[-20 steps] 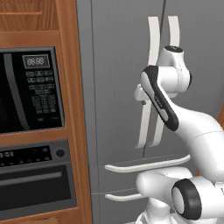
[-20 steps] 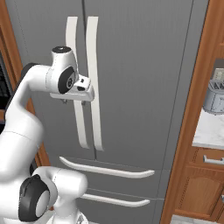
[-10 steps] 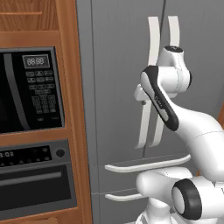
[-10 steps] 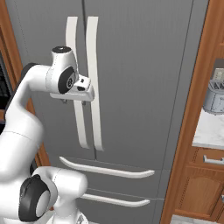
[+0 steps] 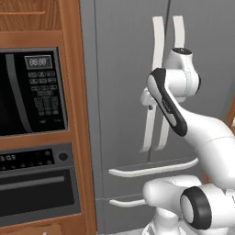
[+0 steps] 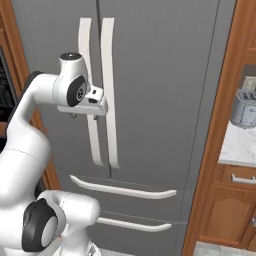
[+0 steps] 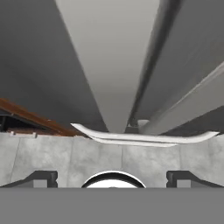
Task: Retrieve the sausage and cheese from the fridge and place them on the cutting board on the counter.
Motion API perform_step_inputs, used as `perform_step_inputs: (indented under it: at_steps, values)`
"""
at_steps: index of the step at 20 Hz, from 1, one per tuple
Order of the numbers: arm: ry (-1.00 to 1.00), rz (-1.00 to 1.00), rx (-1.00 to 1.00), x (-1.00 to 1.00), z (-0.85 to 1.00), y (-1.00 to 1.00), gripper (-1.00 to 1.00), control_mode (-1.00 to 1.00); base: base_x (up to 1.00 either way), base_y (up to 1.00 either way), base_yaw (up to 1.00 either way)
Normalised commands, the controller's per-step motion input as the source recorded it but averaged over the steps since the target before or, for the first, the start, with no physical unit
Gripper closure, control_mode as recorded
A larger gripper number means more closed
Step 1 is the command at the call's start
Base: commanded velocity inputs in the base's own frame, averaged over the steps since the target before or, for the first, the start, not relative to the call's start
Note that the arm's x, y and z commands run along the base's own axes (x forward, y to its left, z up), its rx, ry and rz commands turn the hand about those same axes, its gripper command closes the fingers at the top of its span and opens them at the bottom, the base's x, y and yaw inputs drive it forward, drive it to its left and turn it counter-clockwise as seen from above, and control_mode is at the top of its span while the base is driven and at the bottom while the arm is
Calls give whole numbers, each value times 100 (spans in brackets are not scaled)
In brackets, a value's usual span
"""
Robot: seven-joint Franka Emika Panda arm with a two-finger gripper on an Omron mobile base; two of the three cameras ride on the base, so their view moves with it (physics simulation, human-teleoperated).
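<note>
The grey fridge [image 5: 124, 92] [image 6: 160, 100] stands with both doors closed, so the sausage and cheese are hidden. My gripper [image 6: 84, 116] [image 5: 148, 103] points down, right in front of the left door's long pale handle [image 6: 85, 45] [image 5: 156, 50], about halfway down it. In the hand view the gripper [image 7: 112, 177] is open, its fingertips [image 7: 43, 177] far apart with nothing between them. That handle [image 7: 105, 65] runs away ahead of them, down the door. The cutting board is out of view.
The right door's handle [image 6: 107, 75] hangs next to the left one. Two curved drawer handles [image 6: 125, 190] cross the fridge below. A black microwave [image 5: 27, 92] and oven [image 5: 32, 193] sit in wood cabinetry on the left. A wall counter with a toaster [image 6: 245, 110] lies to the right.
</note>
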Motion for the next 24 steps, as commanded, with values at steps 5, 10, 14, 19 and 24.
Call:
perform_step_inputs:
  at_steps: [5,10,14,19,24]
  values:
    - [0,0,0,0,0,0,-100,100,-65,-26,0]
    - [0,0,0,0,0,0,-100,100,-55,-41,-7]
    - [0,0,0,0,0,0,-100,100,-39,-49,-10]
    - [0,0,0,0,0,0,-100,100,-24,-29,-2]
    - [0,0,0,0,0,0,-100,100,-38,7,1]
